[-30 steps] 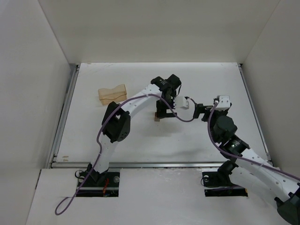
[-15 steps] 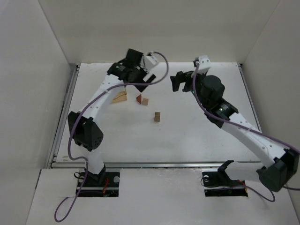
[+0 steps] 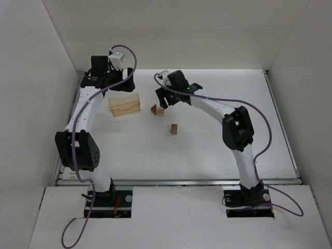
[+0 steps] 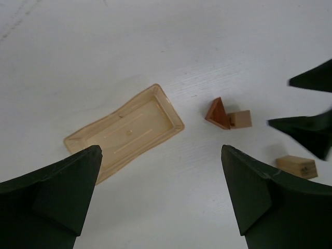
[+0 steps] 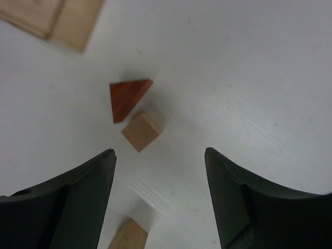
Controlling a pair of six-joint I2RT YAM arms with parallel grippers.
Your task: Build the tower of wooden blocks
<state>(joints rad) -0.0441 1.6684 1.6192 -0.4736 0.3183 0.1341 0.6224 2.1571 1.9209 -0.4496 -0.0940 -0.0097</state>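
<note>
A reddish-brown triangular block lies against a small tan cube on the white table, and a tan cuboid stands apart nearer me. My right gripper is open and empty, hovering just behind the triangle and cube. In the right wrist view the triangle and cube lie ahead of the open gripper, with the cuboid by the left finger. My left gripper is open and empty at the back left. Its wrist view shows the open gripper, triangle, cube and cuboid.
A shallow tan tray lies left of the blocks, below my left gripper; it also shows in the left wrist view. White walls close in the table at the back and both sides. The right gripper's dark fingers show at the right edge of the left wrist view.
My left arm has left the cuboid at mid-table and swung to the back left corner. My right arm has moved from mid-right round the back to just behind the triangle and cube.
</note>
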